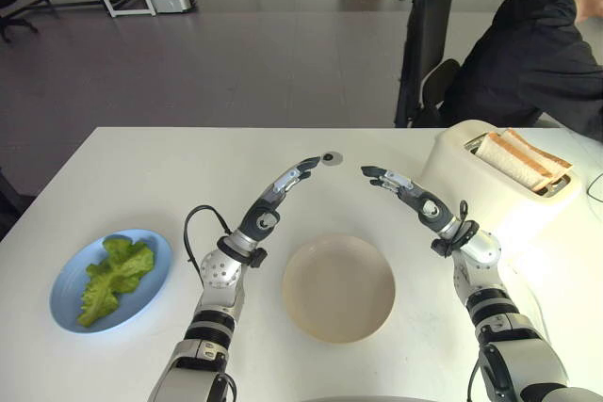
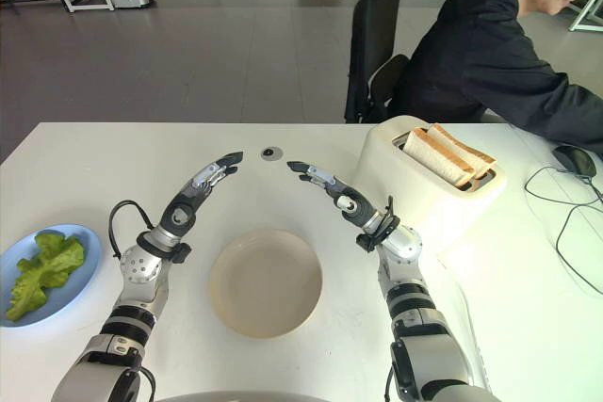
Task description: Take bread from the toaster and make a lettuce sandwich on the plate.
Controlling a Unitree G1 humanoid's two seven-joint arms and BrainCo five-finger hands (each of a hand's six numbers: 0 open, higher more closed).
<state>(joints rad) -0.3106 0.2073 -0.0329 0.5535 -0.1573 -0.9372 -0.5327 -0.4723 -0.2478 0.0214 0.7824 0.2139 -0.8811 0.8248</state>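
In the left eye view, a white bench (image 1: 141, 167) carries a white toaster (image 1: 462, 176) at its far right. Two slices of bread (image 1: 520, 159) stand in the toaster's slots with their tops sticking out. A round beige plate (image 1: 339, 319) sits near the front edge, between the two forearms. At the left, a blue plate (image 1: 155, 294) holds a leaf of lettuce (image 1: 113, 275). The left robot hand (image 1: 278, 197) is over the bench beyond the beige plate. Its fingers are stretched out and grip nothing, and the tips point toward a small dark round fitting (image 1: 328, 157) in the bench top. The right robot hand (image 1: 410, 193) is likewise spread flat and holds nothing. It hovers just left of the toaster, apart from it, with its fingertips aimed toward the left robot hand. In the right eye view, the fingertips of the two robot hands are near each other but do not touch. A dark computer mouse (image 2: 573, 159) lies at the far right of the bench. A thin cable (image 2: 556, 233) runs across the bench to the right of the toaster.
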